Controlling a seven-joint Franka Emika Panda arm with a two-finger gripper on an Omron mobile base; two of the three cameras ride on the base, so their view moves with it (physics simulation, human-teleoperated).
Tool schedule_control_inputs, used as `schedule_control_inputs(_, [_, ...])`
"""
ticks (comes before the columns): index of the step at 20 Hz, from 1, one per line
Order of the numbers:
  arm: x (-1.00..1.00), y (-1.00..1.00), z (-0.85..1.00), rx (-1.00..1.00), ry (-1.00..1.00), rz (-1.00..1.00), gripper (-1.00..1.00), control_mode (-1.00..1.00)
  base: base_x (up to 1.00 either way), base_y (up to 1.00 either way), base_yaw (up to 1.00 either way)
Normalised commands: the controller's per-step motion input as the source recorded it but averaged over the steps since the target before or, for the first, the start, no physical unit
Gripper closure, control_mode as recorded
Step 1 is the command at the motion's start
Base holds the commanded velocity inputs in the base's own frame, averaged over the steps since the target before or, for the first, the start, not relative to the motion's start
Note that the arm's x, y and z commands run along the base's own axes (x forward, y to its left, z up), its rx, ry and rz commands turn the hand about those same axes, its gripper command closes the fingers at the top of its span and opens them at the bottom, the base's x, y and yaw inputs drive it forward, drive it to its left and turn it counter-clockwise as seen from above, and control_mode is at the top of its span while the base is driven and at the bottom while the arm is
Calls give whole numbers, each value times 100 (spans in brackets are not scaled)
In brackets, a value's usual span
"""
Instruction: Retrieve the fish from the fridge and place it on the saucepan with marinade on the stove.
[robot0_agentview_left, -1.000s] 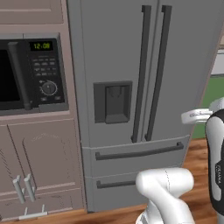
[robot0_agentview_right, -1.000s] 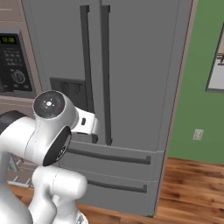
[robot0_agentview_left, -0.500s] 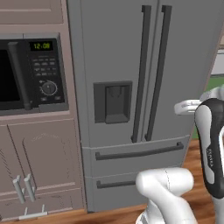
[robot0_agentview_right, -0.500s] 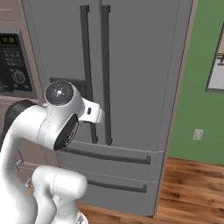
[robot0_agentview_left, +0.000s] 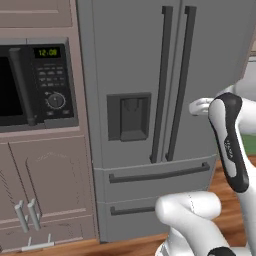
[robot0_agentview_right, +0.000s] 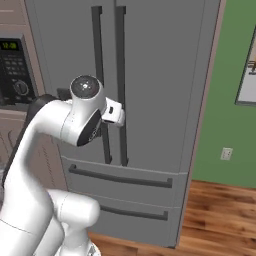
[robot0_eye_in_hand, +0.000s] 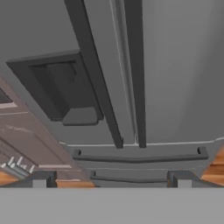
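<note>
grey and tall, the fridge (robot0_agentview_left: 150, 115) has both doors shut, and its two long dark handles (robot0_agentview_left: 175, 85) stand side by side down the middle. the fish must be inside, so it is hidden for now. the saucepan and the stove are somewhere else in the kitchen.

a second ago the white arm (robot0_agentview_right: 60, 135) sat lower and further back. now its elbow has come up and the hand has swung in toward the doors. the room has not shifted, so the base stayed put and just the arm moved.

in the hand view the gripper (robot0_eye_in_hand: 111, 177) looks at the fridge, tipped a bit. its two grey fingertips (robot0_eye_in_hand: 41, 178) sit far apart at the bottom, so the claw is wide and holds nothing. the handles run from 12 o'clock down to the middle, the dark dispenser recess (robot0_eye_in_hand: 61, 89) is at 9 o'clock, and a drawer handle (robot0_eye_in_hand: 140, 155) lies across at 6 o'clock.

this looks like the very start of the job. the arm seems to be getting ready to grab a door handle and pull. the claw is not touching the fridge yet.

at 9 o'clock in the left base view is the black microwave (robot0_agentview_left: 35, 85).
</note>
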Motion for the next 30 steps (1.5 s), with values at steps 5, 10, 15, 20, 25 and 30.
schedule_control_inputs(5, [61, -5, 2, 3, 1, 0, -100, -100, 0, 0, 0])
schedule_control_inputs(10, [58, -15, 0, 1, 0, 0, -100, -100, 0, 0, 0])
schedule_control_inputs(15, [62, -12, 0, 0, 0, 0, -100, -100, 0, 0, 0])
schedule_control_inputs(20, [44, 0, 0, 0, -9, 0, -100, -100, 0, 0, 0])
schedule_control_inputs(25, [32, 0, 0, 0, -17, 0, -100, -100, 0, 0, 0])
schedule_control_inputs(30, [35, 0, 0, 0, -12, 0, -100, -100, 0, 0, 0])
